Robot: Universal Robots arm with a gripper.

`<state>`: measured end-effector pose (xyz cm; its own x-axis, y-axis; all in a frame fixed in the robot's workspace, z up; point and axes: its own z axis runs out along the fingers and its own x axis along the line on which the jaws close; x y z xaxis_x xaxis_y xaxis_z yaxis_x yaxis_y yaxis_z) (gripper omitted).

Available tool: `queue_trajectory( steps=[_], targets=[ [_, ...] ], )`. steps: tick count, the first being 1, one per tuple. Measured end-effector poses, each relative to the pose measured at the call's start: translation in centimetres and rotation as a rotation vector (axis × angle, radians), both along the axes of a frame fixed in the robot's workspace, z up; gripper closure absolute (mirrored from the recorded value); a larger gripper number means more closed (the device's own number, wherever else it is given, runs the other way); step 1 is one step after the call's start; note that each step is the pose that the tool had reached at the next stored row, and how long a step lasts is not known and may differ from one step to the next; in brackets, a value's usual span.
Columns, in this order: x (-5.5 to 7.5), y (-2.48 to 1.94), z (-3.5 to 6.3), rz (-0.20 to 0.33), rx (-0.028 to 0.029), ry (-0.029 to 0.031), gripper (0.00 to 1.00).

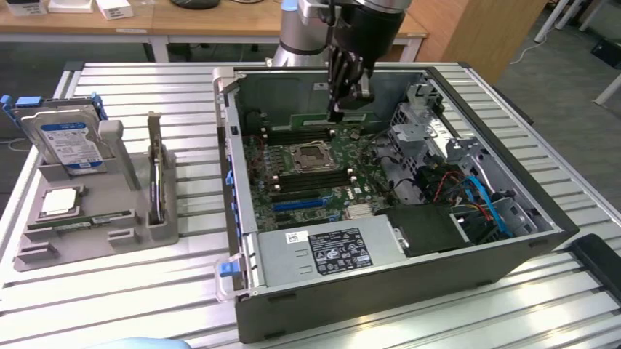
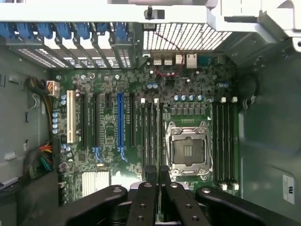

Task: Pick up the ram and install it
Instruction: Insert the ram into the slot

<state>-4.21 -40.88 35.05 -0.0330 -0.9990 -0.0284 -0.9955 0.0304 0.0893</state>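
"Green ram, where?"
"Pinched edge-on in the gripper, jaws narrow, hanging inside the case above the motherboard."
"Technique?"
"Probably: stick upright, parallel to the empty slots beside the processor socket; even pressure on both ends."

Open-topped case; drive cage near end effector.

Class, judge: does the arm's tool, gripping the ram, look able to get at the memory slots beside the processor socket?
Probably yes. The tool holds the ram inside the open case, above the memory slots beside the processor socket; no cable or part appears to lie between them.
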Motion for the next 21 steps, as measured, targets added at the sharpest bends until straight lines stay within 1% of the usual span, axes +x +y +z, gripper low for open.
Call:
queue_trajectory(
  steps=[1,6,21],
  targets=[
    [0.0,0.0,-0.03,0.0,-0.0023,-0.0009,0.87],
    [0.0,0.0,-0.13,0.0,-0.0025,-0.0009,0.87],
    [0.0,0.0,-2.84,0.0,-0.0026,-0.0009,0.87]
  ],
)
